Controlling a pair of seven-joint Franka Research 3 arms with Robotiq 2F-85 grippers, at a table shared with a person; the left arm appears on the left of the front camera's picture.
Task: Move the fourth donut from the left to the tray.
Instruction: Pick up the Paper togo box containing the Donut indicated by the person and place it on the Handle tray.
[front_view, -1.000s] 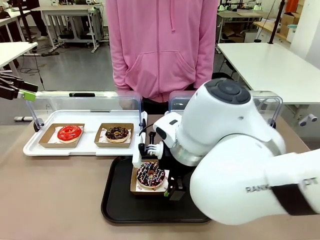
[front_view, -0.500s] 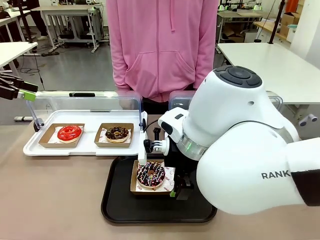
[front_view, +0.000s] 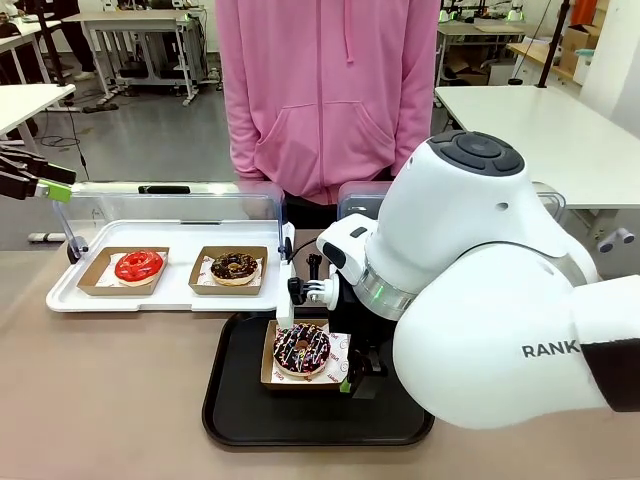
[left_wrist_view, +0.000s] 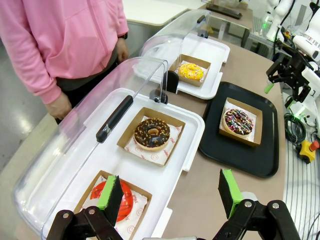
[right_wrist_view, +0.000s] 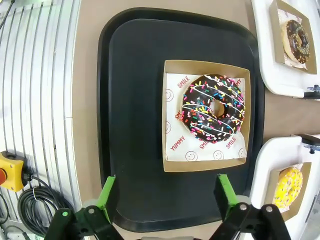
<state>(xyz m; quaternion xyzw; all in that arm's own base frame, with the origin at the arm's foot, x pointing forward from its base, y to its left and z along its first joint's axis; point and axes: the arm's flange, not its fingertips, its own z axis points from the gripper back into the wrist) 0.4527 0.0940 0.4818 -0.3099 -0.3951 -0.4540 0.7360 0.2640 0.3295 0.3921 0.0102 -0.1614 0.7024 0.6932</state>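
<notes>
With jaws spread wide and nothing between them, right gripper (right_wrist_view: 164, 200) hovering above the tray (right_wrist_view: 130, 100), clear of the cardboard holder (right_wrist_view: 206, 116). Green pads at five and seven o'clock in the right wrist view, touching nothing. Up at roughly one o'clock from that gripper: the fourth donut (right_wrist_view: 214, 108), chocolate icing, white drizzle, bright sprinkles, sitting square in its holder on the black tray. Looks like job done, then: donut delivered, let go, only a pull-back of the arm left, by the look of it. Farther out, left gripper (left_wrist_view: 170, 192) also gaping and empty, hanging high off to the side of the white tray (left_wrist_view: 192, 145), with the crumb-topped chocolate donut (left_wrist_view: 152, 134) at twelve o'clock, the red donut (left_wrist_view: 112, 197) down by its left pad, and the yellow donut (left_wrist_view: 191, 71) beyond.
</notes>
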